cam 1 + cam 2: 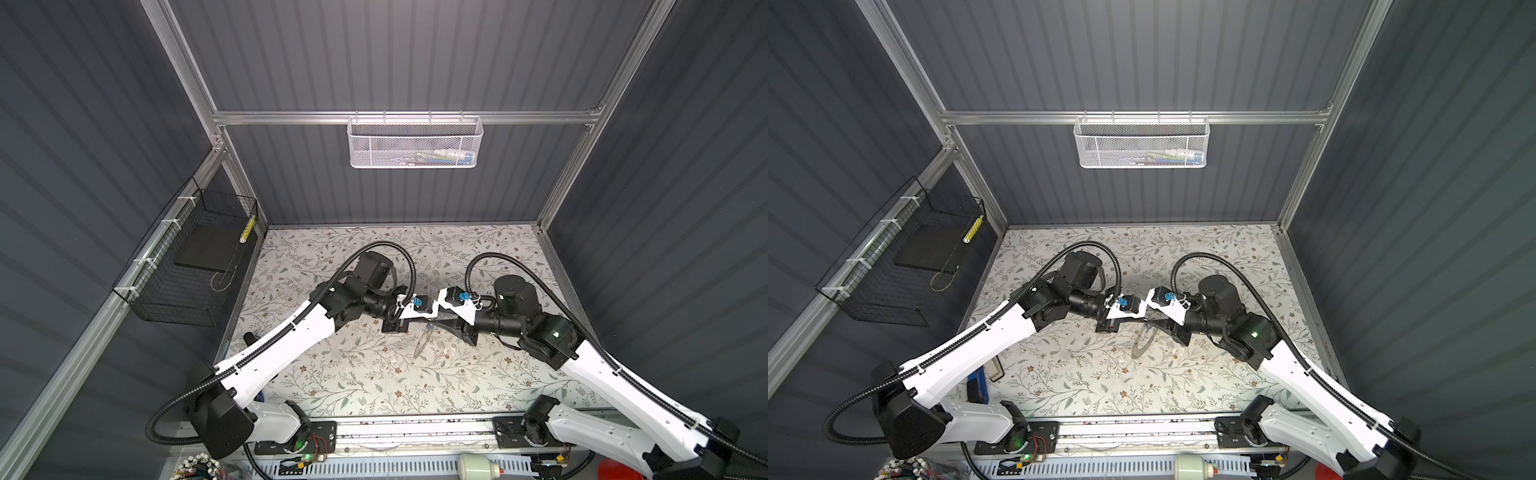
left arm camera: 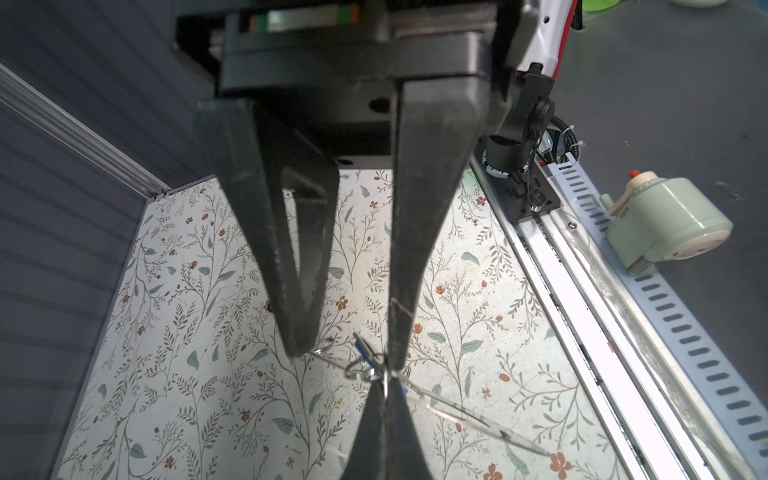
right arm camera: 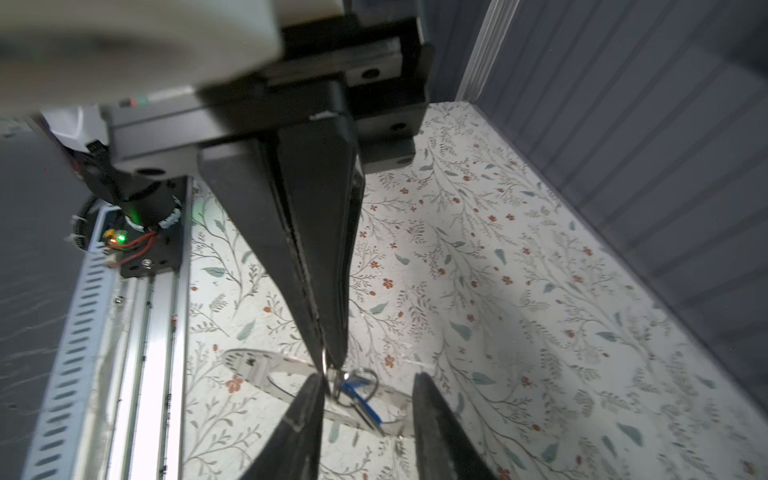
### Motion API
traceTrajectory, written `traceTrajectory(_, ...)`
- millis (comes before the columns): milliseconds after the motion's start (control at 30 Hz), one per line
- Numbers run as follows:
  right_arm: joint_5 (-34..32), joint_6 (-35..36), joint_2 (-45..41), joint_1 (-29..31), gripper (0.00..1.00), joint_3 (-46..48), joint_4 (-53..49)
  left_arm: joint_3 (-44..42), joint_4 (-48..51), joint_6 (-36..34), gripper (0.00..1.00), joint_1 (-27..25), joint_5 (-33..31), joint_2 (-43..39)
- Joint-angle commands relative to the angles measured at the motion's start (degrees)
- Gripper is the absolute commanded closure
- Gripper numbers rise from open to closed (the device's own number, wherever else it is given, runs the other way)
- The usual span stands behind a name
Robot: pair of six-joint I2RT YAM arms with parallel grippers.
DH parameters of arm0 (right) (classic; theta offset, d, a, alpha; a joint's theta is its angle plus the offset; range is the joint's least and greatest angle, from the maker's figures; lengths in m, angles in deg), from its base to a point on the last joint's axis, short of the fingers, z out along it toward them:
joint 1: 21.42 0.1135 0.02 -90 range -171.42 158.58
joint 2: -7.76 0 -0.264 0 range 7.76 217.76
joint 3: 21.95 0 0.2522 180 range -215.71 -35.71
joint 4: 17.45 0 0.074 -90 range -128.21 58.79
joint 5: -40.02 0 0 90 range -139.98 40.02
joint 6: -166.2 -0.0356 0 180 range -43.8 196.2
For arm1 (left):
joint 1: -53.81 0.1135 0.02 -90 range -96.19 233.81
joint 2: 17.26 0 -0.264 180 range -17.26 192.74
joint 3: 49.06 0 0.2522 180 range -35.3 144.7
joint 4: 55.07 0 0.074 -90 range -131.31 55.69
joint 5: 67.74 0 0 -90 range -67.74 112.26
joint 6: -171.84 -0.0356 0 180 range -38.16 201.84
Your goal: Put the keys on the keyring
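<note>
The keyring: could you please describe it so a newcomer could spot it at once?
Above the middle of the floral table, the shut left gripper meets the open right gripper tip to tip. The keyring is pinched in the left one, between the right one's fingers. It is thin silver wire, unlike the blue tag and clear fob nearby.
</note>
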Motion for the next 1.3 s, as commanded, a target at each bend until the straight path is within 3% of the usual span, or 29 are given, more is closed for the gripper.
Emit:
traceTrajectory(0, -3.5, -1.6, -4.0, -0.2, 0.56, 3.6, 4.0, -0.1, -3.3, 5.5, 1.00, 0.5, 3.5, -1.0)
traceTrajectory(400, -2.0, -8.1, -3.8, -0.4, 0.46, 7.7, 10.1, -5.2, -16.5, 16.4, 1.00, 4.8, 11.7, -4.5)
traceTrajectory(800, 3.4, -13.0, 2.0, -3.4, 0.47, 6.0, 18.7, -5.9, -19.3, 17.7, 1.00, 5.1, 13.8, -4.8)
traceTrajectory(1100, 9.0, -12.0, 0.8, -4.1, 0.68, 6.4, 16.7, -6.0, -22.8, 19.8, 1.00, 5.2, 12.6, -4.8)
traceTrajectory(1267, 9.5, -10.9, -1.1, -4.3, 0.88, 7.0, 16.7, -6.7, -25.5, 21.4, 1.00, 5.4, 11.0, -5.2)
